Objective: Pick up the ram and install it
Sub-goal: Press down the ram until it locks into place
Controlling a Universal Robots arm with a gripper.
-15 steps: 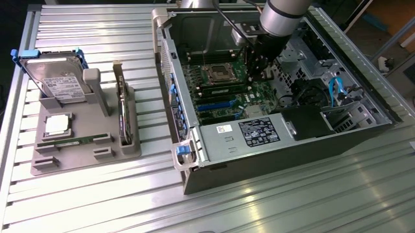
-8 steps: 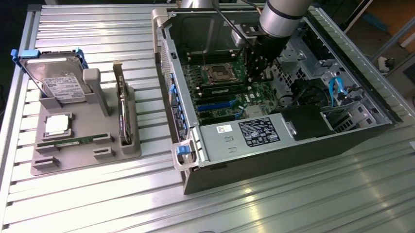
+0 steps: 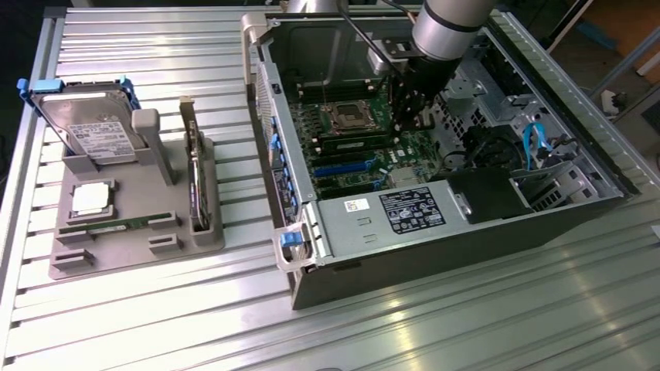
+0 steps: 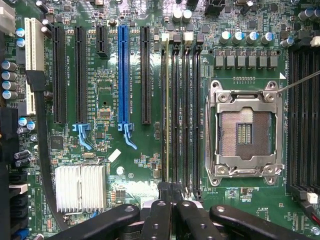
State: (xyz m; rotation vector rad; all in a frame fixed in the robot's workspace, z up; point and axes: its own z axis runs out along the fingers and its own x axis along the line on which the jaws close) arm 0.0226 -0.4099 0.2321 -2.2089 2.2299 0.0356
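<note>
My exterior view looks down at a slant from well above the ribbed metal table (image 3: 154, 325), taking in the grey parts holder (image 3: 134, 232) and the open computer case (image 3: 433, 154). My wrist view sits close over the motherboard (image 4: 125, 165), facing straight down past the gripper (image 4: 170, 192). Both views share the CPU socket (image 3: 345, 116) (image 4: 245, 132) and the memory slots (image 4: 182, 110) just beside the tool.
</note>
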